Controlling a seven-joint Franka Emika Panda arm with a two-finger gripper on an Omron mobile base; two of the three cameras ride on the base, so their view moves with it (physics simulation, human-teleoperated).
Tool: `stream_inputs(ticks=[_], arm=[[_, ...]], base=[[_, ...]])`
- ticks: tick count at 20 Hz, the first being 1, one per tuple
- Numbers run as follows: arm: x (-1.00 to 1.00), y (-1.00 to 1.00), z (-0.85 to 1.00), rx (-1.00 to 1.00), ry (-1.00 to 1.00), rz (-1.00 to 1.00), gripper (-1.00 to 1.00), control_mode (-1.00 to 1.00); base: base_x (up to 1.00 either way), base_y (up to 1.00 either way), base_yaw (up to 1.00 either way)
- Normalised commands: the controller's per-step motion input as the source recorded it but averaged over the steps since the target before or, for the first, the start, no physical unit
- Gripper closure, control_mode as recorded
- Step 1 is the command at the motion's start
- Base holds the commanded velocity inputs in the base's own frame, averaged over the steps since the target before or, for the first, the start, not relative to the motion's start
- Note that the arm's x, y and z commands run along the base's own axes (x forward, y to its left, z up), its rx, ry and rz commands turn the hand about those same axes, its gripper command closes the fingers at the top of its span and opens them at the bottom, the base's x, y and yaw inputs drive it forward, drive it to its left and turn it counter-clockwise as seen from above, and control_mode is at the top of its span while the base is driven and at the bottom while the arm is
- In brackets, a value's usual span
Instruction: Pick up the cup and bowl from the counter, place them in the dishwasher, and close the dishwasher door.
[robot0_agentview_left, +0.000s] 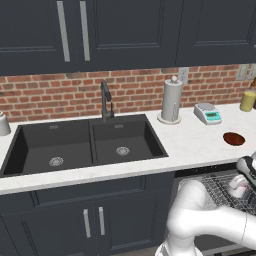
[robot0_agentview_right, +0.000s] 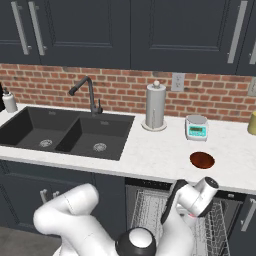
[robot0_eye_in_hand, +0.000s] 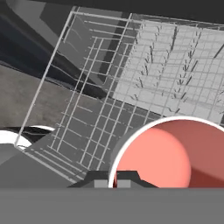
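Observation:
My gripper (robot0_eye_in_hand: 113, 181) is shut on the rim of the small pinkish-red cup (robot0_eye_in_hand: 162, 162), holding it above the silver wire rack (robot0_eye_in_hand: 144, 83) of the open dishwasher (robot0_agentview_right: 150, 210). From the left base the hand and cup (robot0_agentview_left: 239, 188) hang over the rack (robot0_agentview_left: 216, 189) just below the counter edge. The dark reddish-brown bowl (robot0_agentview_left: 234, 138) (robot0_agentview_right: 202, 160) sits alone on the white counter (robot0_agentview_left: 190, 145) (robot0_agentview_right: 160, 150), in front of the kitchen scale. The dishwasher door is folded down open, partly in view below the rack.
A black double sink (robot0_agentview_left: 82, 145) with a faucet (robot0_agentview_left: 106, 102) lies to the left. A paper towel roll (robot0_agentview_right: 155, 106), a small scale (robot0_agentview_right: 196, 127) and an olive-yellow cylinder (robot0_agentview_left: 247, 101) stand along the brick wall. Navy cabinets flank the dishwasher.

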Motion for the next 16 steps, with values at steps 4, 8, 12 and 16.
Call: stream_inputs(ticks=[4, 8, 12, 16], arm=[[0.37, 0.03, -0.40, 0.00, 0.00, 0.00, 1.00, -1.00], [0.35, 0.03, -0.44, 0.00, 0.01, 0.00, 1.00, -1.00], [0.16, 0.00, -0.53, 0.00, 0.03, -0.01, 1.00, -1.00], [0.00, 0.00, -0.67, 0.00, 0.05, -0.02, 1.00, -1.00]], base=[[0.00, 0.00, 0.00], [0.00, 0.00, 0.00], [0.00, 0.00, 0.00], [0.00, 0.00, 0.00]])
